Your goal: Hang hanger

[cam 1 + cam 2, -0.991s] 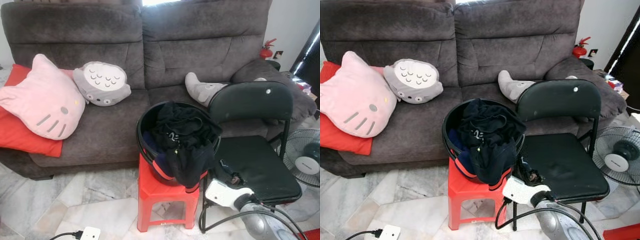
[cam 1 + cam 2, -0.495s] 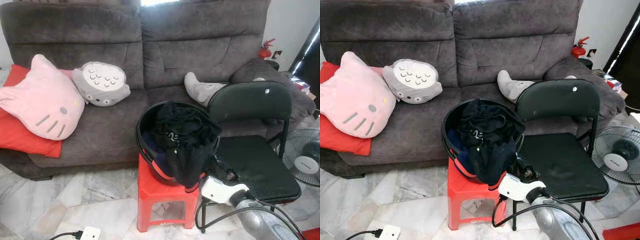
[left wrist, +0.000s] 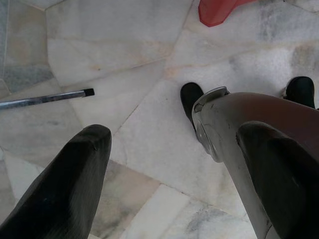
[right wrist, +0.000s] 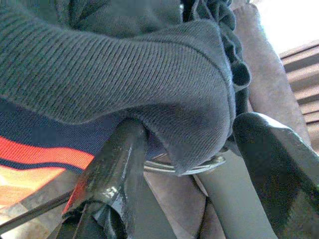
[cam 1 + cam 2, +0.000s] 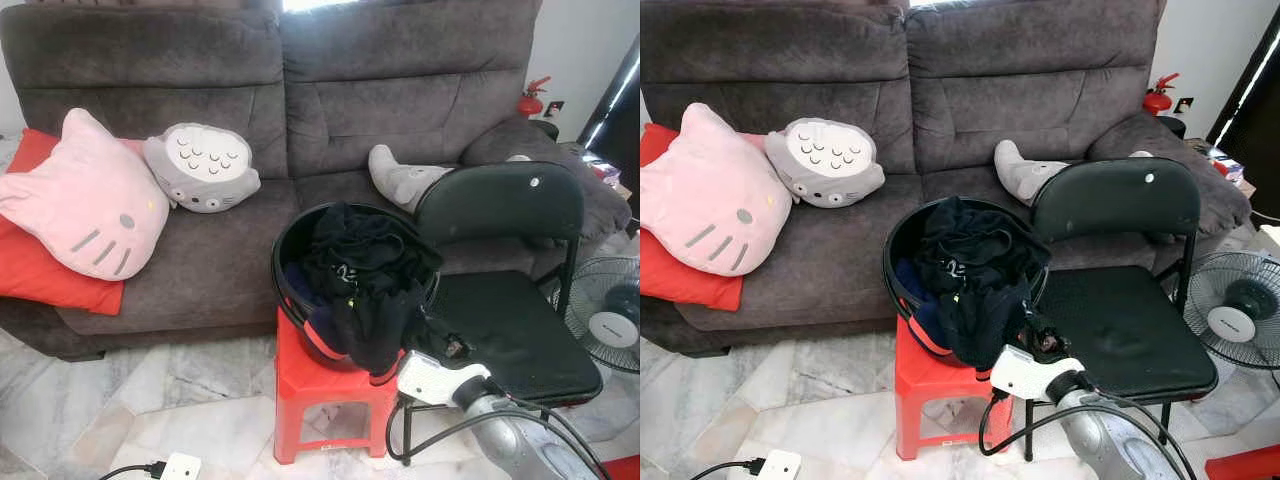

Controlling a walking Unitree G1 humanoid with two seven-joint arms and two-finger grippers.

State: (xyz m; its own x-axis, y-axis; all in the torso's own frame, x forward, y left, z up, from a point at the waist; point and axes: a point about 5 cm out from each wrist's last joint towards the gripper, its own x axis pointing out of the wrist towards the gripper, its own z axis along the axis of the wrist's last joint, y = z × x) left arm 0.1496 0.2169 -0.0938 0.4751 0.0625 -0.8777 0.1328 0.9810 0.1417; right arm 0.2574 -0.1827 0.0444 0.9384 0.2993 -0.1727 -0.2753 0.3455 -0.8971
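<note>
Now the right gripper (image 4: 184, 149), fingers spread, has crept nearer the clothes (image 5: 365, 275) in the basket (image 5: 290, 250); no hanger is grasped yet. Left gripper (image 3: 169, 179) hangs parted, idle.

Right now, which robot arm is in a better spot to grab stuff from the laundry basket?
The right one, probably. The right gripper already sits at the black laundry basket on the red stool, its open fingers against a hanging dark garment. The left gripper hangs idle over the marble floor.

My right gripper (image 5: 1038, 343) is nosing into the dark clothes (image 5: 975, 285) spilling from the black round basket (image 5: 898, 262) on the red plastic stool (image 5: 925, 385).
</note>
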